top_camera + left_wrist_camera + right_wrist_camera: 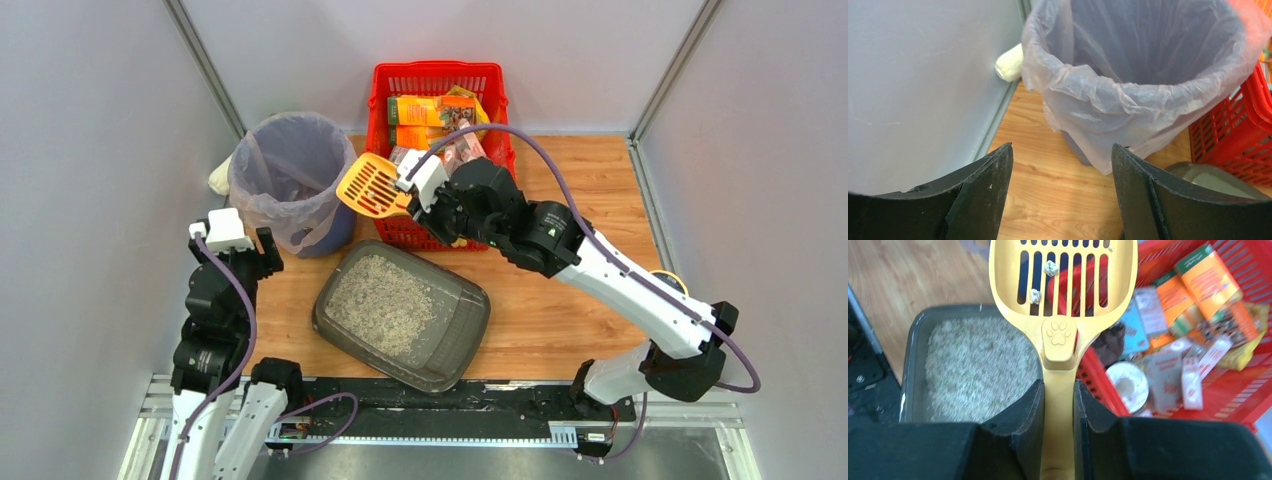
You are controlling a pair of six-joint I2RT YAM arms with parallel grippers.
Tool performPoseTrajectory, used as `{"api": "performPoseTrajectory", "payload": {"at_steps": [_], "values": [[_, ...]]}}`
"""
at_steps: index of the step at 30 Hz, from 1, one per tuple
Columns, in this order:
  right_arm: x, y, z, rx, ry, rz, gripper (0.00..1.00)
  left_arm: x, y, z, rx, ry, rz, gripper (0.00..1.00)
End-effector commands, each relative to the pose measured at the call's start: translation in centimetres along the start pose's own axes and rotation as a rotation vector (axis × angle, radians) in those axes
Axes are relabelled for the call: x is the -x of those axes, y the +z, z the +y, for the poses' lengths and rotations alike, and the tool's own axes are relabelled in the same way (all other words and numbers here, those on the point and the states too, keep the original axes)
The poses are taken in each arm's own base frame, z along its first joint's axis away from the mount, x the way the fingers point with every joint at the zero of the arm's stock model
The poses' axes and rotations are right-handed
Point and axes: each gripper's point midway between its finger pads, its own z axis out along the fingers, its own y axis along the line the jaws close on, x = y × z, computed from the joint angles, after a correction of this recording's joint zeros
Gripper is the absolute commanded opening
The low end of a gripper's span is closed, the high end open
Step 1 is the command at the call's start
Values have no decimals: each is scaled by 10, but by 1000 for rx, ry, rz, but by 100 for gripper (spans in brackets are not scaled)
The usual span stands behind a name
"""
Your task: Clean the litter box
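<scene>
Mounting rail (500,395) along the near edge of the table (570,320) carries both arm bases. Litter box (462,322): set askew at near centre, just beyond the rail, its far corner close to the basket (436,70). Pale litter (380,300) covers the left and middle of its floor; the right end is nearly bare. Basket: far centre, against the back wall, filled with orange cartons (418,110), assorted packets and a white ring (1125,382). Bin (262,205): far left, just left of the basket, lined with a translucent bag; its base is partly in sight. Pale roll (1009,63) lies between bin and left wall. Right gripper (1058,390): clamped on the handle of the yellow scoop (370,187), whose slotted head, raised between bin and basket, carries two small clumps (1050,268). Left gripper (1062,152): jaws spread wide, grasping nothing, on the near side of the bin at the left.
</scene>
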Motion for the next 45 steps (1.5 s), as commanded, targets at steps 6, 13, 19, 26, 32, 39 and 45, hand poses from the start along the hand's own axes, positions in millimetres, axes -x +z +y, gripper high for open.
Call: {"api": "performPoseTrajectory", "payload": {"at_steps": [6,13,19,26,32,39,45], "values": [[92,35,-58,-201,-217,-247,0,7,7,-9,-34,-24,-6,80],[123,103,-80,-281,-403,-277,0,8,5,-8,-33,-27,-13,80],[139,119,-104,-509,-637,-323,0,11,3,-6,-26,-29,-28,80],[141,118,-93,-587,-872,-380,0,11,2,-5,-23,-29,-31,80],[149,113,-84,-783,-1160,-396,0,11,3,-7,-29,-29,-28,80],[138,127,-65,-926,-1465,-390,0,11,3,-6,-26,-29,-28,80],[136,125,-55,-911,-1567,-410,1,11,2,-6,-28,-30,-29,80]]}}
